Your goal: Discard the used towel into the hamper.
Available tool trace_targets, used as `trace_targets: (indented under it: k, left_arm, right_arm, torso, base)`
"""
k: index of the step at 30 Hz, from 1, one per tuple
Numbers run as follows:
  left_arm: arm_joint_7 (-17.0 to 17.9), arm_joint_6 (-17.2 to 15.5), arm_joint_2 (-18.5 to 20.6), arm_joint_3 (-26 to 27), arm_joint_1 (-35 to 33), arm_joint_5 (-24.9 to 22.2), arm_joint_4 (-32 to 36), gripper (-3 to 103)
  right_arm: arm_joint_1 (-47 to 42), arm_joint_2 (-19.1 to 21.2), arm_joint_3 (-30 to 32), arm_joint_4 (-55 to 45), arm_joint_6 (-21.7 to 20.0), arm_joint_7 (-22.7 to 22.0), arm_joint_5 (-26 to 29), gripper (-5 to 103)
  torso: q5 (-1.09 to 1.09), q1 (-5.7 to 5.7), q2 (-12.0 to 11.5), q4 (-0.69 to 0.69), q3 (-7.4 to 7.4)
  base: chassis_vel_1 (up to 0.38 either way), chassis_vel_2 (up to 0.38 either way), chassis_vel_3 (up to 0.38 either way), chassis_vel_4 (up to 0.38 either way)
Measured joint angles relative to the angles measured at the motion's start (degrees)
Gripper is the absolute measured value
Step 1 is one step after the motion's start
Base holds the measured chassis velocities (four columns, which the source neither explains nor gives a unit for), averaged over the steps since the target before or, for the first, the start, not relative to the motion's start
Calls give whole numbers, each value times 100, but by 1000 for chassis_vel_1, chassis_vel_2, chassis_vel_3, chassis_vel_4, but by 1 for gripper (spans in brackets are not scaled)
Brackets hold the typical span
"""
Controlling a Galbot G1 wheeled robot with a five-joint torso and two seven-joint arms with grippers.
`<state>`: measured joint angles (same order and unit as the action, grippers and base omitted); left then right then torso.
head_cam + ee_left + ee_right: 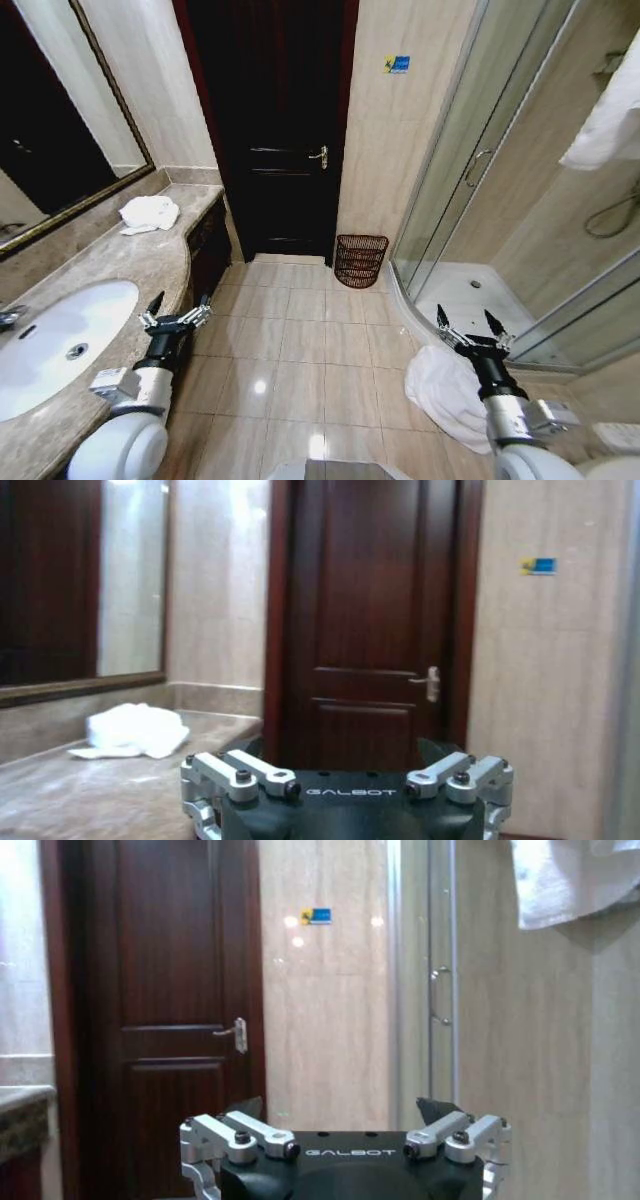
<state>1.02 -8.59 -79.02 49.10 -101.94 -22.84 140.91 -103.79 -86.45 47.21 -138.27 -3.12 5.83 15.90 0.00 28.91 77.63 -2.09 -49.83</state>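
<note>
A crumpled white towel [150, 212] [135, 731] lies at the far end of the marble counter [130, 270]. A second white towel [445, 390] is heaped on the floor by the shower, just below my right gripper. I cannot tell which of the two is the used one. The hamper [361, 260], a dark openwork basket, stands on the floor against the wall right of the door. My left gripper [180, 303] [345, 750] is open beside the counter's edge and holds nothing. My right gripper [466, 320] [340, 1108] is also open and holds nothing.
A dark wooden door [280, 130] is straight ahead. The sink [60, 345] sits in the near counter under a mirror [50, 110]. The glass shower stall [500, 200] fills the right side, with a white towel [610, 120] [570, 877] hanging inside. Tiled floor [300, 340] runs between my arms.
</note>
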Motion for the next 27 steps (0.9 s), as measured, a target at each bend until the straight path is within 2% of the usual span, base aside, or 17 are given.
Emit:
trace_targets:
  k: [3, 5, 7, 11, 21, 27]
  left_arm:
    - [-85, 114, 187, -249, 188, 3, -213, 100]
    - [-92, 195, 272, -384, 343, 3, -351, 100]
    - [-48, 290, 363, -628, 687, -16, -586, 100]
    - [63, 306, 350, -782, 915, 19, -701, 100]
    - [2, 482, 364, -782, 936, 264, -909, 100]
    - [32, 529, 386, -773, 982, 399, -1061, 100]
  right_arm:
    - [122, 9, 60, 167, 331, 227, -177, 100]
    - [265, 18, 85, 263, 395, 227, -201, 100]
    - [499, 20, 87, 339, 353, 49, -171, 100]
    - [606, -31, -27, 359, 291, -21, -222, 100]
    - [841, -194, -197, 587, 319, -11, -510, 100]
    - [867, -246, -209, 555, 192, 37, -606, 100]
  torso:
    - [-1, 0, 0, 0, 0]
    - [0, 0, 0, 1, 0]
    - [-1, 1, 0, 0, -1]
    - [-1, 2, -1, 2, -1]
    - [-1, 1, 0, 0, -1]
    - [-1, 1, 0, 0, -1]
  base:
    - [0, 0, 0, 0]
    - [0, 0, 0, 0]
    - [0, 0, 0, 0]
    - [0, 0, 0, 0]
    - [0, 0, 0, 0]
    - [0, 0, 0, 0]
